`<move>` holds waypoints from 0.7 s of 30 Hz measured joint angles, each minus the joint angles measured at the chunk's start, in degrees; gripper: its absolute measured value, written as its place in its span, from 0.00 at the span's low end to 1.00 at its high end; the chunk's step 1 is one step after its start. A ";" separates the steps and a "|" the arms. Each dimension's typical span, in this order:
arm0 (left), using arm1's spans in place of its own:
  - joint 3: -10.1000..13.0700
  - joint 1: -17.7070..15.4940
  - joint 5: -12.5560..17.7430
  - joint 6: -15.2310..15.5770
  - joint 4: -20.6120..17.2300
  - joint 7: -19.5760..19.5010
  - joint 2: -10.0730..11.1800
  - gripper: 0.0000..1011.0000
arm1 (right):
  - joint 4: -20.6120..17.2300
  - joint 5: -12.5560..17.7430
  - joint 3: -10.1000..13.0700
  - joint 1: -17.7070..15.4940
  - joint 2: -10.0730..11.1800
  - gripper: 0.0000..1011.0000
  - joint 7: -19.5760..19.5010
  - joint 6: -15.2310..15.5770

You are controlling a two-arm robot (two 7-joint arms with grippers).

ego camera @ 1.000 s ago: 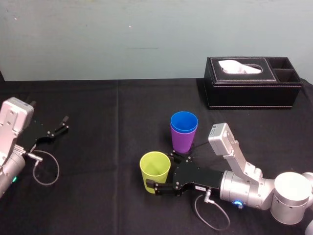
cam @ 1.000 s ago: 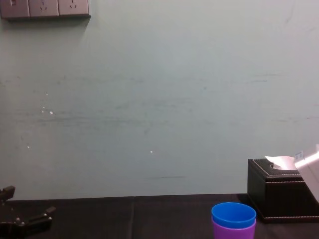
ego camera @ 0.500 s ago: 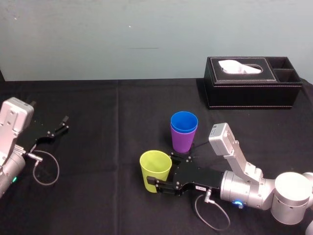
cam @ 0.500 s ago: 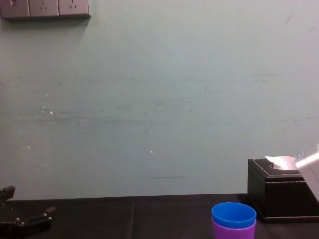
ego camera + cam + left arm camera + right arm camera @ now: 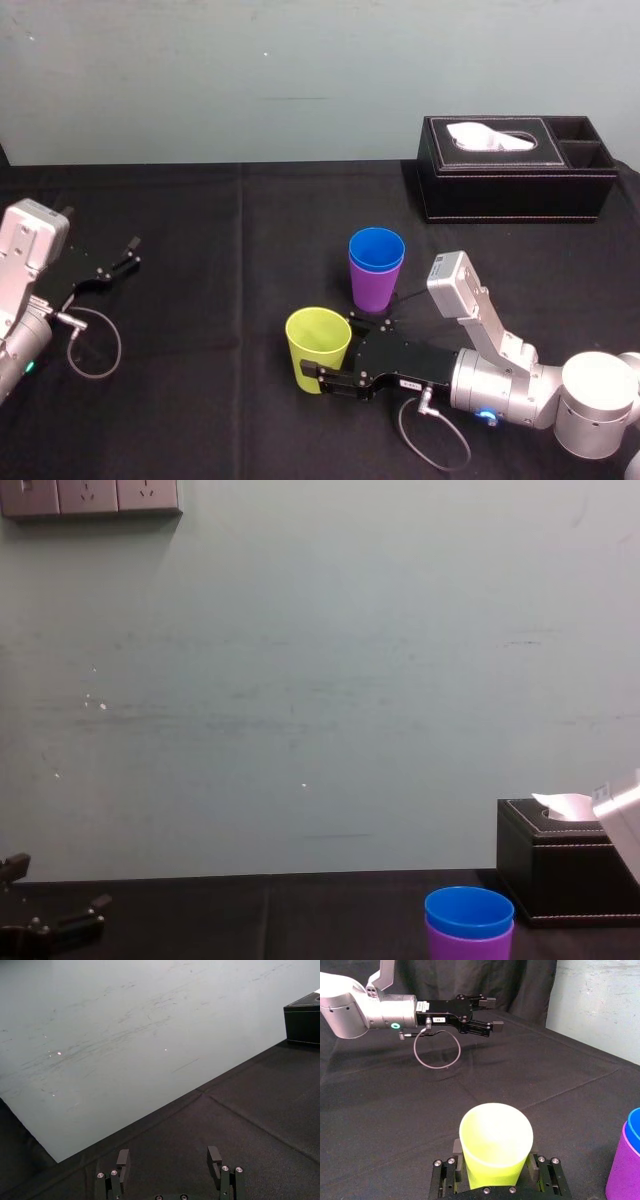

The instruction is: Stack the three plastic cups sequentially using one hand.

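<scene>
Shifted: yellow-green cup (image 5: 318, 342), slightly, with right gripper (image 5: 496, 1157).
Grip: seemingly clamped on its sides.
Stack: blue cup (image 5: 376, 247) in purple cup (image 5: 374, 290); third pending.
Idle: left gripper (image 5: 168, 1152), far left, jaws apart.

Apparently plain yellow-green cup (image 5: 318, 345), blue cup (image 5: 377, 250), purple cup (image 5: 373, 290).

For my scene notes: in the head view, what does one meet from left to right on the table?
left pincer → yellow-green cup in the right pincer → blue cup inside purple cup → tissue box
</scene>
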 joint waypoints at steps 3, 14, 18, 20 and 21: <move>0.00 0.00 0.00 0.00 0.00 0.00 0.00 1.00 | -0.01 0.00 0.00 -0.01 0.01 0.73 -0.01 0.00; 0.00 0.00 0.00 0.00 0.00 0.00 0.00 1.00 | -7.03 -0.03 2.15 -2.86 2.55 0.73 -3.15 1.21; 0.00 0.00 0.00 0.00 0.00 0.00 0.00 1.00 | -10.34 0.73 3.46 -3.94 3.74 0.73 -4.10 2.40; 0.00 0.00 0.00 0.00 0.00 0.00 0.00 1.00 | -11.71 0.96 3.96 -4.32 4.30 0.73 -4.60 2.99; 0.00 0.00 0.00 0.00 0.00 0.00 0.00 1.00 | -12.41 1.12 4.20 -4.53 4.58 0.73 -4.83 3.35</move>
